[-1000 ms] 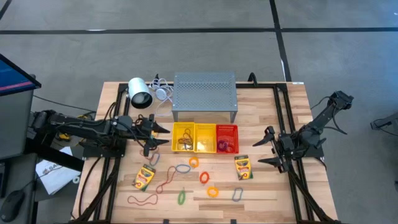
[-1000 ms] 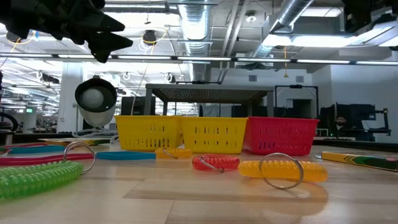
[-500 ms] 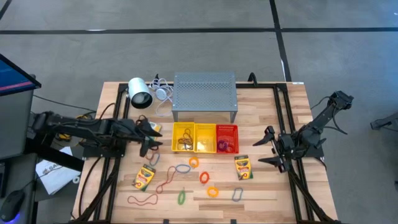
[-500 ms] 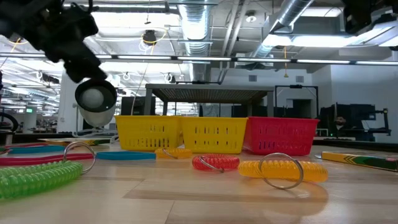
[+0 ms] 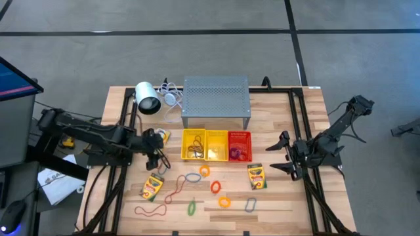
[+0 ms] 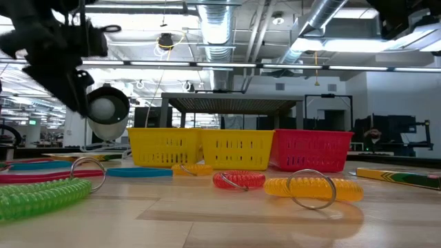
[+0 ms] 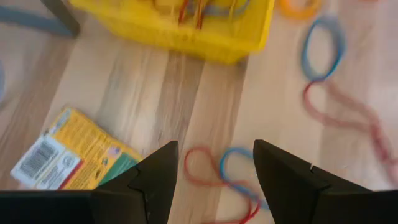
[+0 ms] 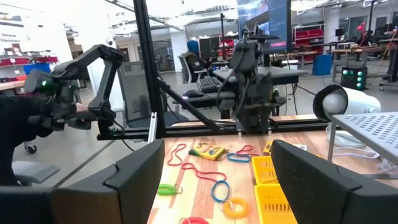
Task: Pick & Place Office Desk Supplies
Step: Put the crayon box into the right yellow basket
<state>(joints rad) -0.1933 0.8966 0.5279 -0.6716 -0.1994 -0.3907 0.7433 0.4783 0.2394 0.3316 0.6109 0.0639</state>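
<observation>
My left gripper hangs open, tipped steeply down, left of the yellow bins. In the left wrist view its fingers stand above a red and a blue loop lying on the wood, touching nothing. A crayon box lies beside them. More supplies lie flat on the table: another crayon box, a third, rubber bands, and orange, green and grey rings. My right gripper waits open and level, right of the red bin, holding nothing.
Two yellow bins and a red bin stand mid-table, with bands and rings inside. Behind them are the grey perforated stand and the white lamp. Black frame rails run along both sides.
My left gripper has tipped from level to pointing steeply down. It has sunk a lot, and its fingertips have drawn back from the yellow bin toward the table's left. It has stayed open. Nothing on the table has moved.
</observation>
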